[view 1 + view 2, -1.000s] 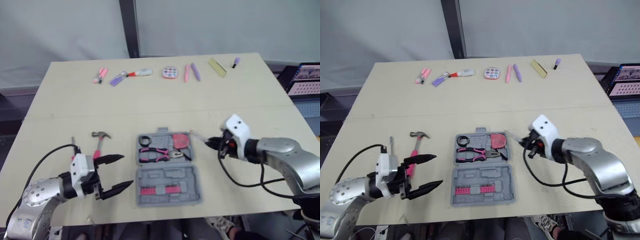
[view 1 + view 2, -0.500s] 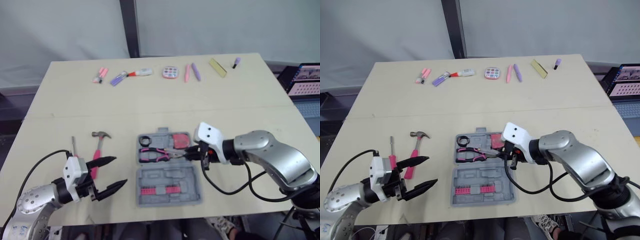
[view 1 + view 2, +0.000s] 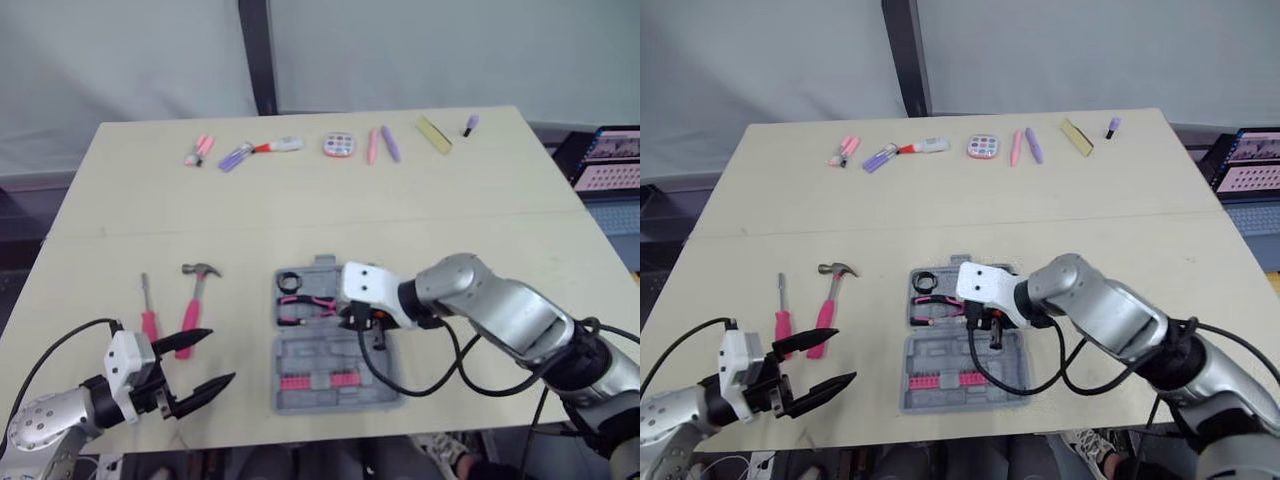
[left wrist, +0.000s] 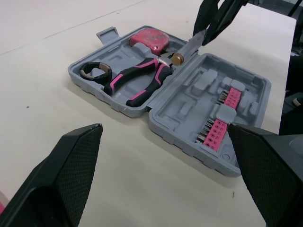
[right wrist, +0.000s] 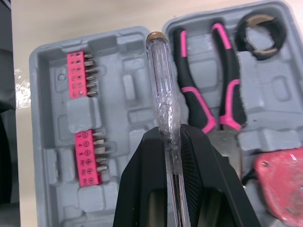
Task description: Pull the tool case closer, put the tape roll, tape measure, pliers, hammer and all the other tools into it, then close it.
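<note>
In the lower left of the head view, the left gripper (image 3: pixel 205 360) is hovering above the table (image 3: pixel 300 220) with its two black fingers spread wide and nothing between them. Just above it in the frame, a pink screwdriver (image 3: pixel 149 322) is lying on the tabletop. The hammer (image 3: pixel 193 305) is lying beside it, with its steel head pointing away from the robot.

In the lower middle, the tool case (image 3: pixel 300 355) is lying open and flat. Its far half is holding the tape roll (image 3: pixel 289 281), the pliers (image 3: pixel 303 305) and the red tape measure (image 4: pixel 149 38). Its near half is holding two pink strips of bits (image 3: pixel 318 381), and its other slots are lying bare.

The right gripper (image 3: pixel 358 318) is reaching in from the lower right and hanging over the middle of the case. It is clamping a clear screwdriver (image 5: pixel 162 94) between its fingers. In the right wrist view, the brass-capped handle is sticking out past the fingertips, above the seam between the two halves and just beside the pliers. Whether the tool is touching the case is not clear.

Along the top of the frame, a row of pens and markers (image 3: pixel 373 146) is lying near the far edge of the table, well apart from the case. At the right edge, a lit screen (image 3: pixel 612 158) is showing beyond the table.
</note>
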